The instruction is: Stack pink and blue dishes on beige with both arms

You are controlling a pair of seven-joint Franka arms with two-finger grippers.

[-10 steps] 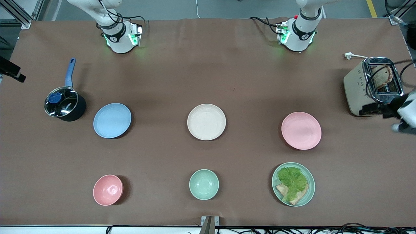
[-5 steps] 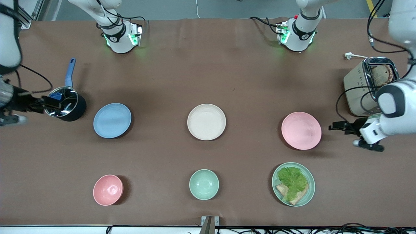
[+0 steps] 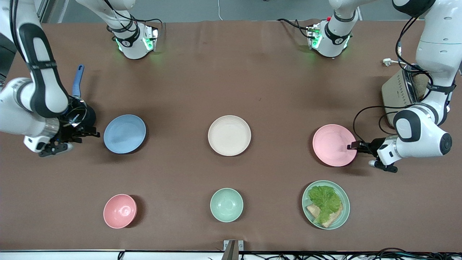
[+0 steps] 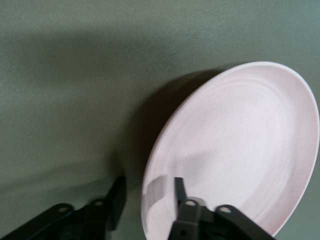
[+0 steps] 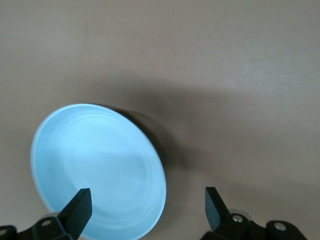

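Left tool open astride pink plate rim

Bare bench between blue plate and beige plate, and between beige plate and pink plate: open passage. Saucepan crowds right hand at blue plate's rim. Toaster stands close above left hand, fingers astride pink plate's rim. Mint-green plate with lettuce near pink plate, nearer front camera.
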